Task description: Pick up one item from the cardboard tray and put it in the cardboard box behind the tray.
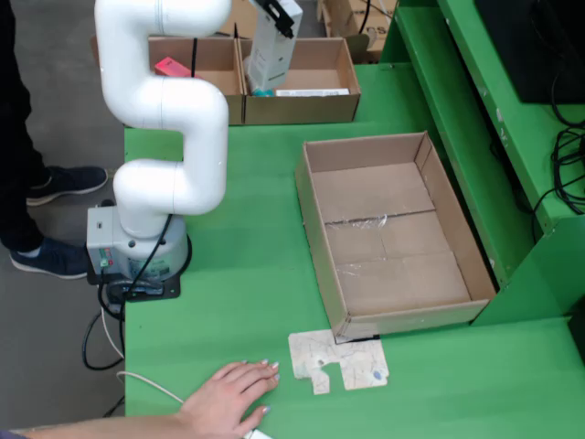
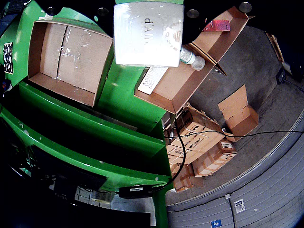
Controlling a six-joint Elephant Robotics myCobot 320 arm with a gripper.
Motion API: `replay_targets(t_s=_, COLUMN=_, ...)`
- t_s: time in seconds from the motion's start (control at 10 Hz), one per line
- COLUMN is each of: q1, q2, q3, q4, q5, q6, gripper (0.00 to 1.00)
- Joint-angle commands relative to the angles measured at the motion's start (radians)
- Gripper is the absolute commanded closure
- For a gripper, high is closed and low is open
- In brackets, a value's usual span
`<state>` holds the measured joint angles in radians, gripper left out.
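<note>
In the fixed view, a person's hand [image 1: 233,395] lay flat on the green bench [image 1: 247,265] at lower left, near a flat cardboard scrap [image 1: 340,360]. Behind the white arm [image 1: 169,119], a pink item [image 1: 172,67] sat in the left compartment of the far cardboard box [image 1: 251,82]. The claw [image 1: 274,41] was clenched on a white box [image 1: 271,55] hanging over the right compartment, so the carry looked nearly done; next it needed lowering and release. To the right, the cardboard tray [image 1: 388,229] stood empty. The wrist view showed concrete floor [image 2: 256,61] and stacked cartons [image 2: 199,147].
</note>
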<state>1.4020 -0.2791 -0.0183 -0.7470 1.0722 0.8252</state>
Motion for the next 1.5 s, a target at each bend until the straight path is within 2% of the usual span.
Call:
replay_targets(t_s=0.0, q1=0.044, q2=0.000, q3=0.018, q4=0.031, q5=0.015, q6=-0.032, gripper=1.00)
replay_targets(t_s=0.4, q1=0.055, q2=-0.007, q3=0.018, q4=0.051, q5=0.022, q6=-0.034, gripper=1.00)
replay_targets(t_s=0.5, q1=0.055, q2=-0.037, q3=0.018, q4=0.115, q5=0.044, q6=-0.089, gripper=1.00)
replay_targets(t_s=0.7, q1=0.055, q2=-0.037, q3=0.018, q4=0.115, q5=0.044, q6=-0.089, gripper=1.00)
replay_targets(t_s=1.0, q1=0.056, q2=-0.121, q3=0.018, q4=0.272, q5=0.035, q6=-0.172, gripper=1.00)
replay_targets(t_s=1.2, q1=0.056, q2=-0.121, q3=0.018, q4=0.272, q5=0.035, q6=-0.172, gripper=1.00)
replay_targets(t_s=1.3, q1=0.036, q2=-0.167, q3=0.018, q4=0.352, q5=0.039, q6=-0.216, gripper=1.00)
replay_targets(t_s=1.4, q1=0.036, q2=-0.167, q3=0.018, q4=0.352, q5=0.039, q6=-0.216, gripper=1.00)
